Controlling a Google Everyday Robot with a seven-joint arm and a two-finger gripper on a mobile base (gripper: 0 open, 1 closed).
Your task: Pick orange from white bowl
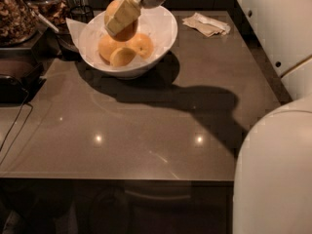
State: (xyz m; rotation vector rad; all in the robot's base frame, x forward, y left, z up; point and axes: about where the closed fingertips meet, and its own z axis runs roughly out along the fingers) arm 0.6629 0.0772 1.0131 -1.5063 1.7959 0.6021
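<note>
Container of brown bits (14, 13), left of the white bowl (165, 30). Bowl on grey table (161, 126), paper-lined, three small oranges (140, 46) inside. Gripper (119, 23) over bowl's left half, fingers pinching the orange (113, 9) above the others. Crumpled napkin (207, 24), right of bowl.

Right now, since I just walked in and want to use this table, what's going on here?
The robot is taking fruit out of a bowl. Its gripper is above the white bowl at the far side of the table and is shut on the orange, with one finger across the fruit's front. The orange is held above three other oranges lying in the bowl. A crumpled napkin lies to the right of the bowl.
</note>
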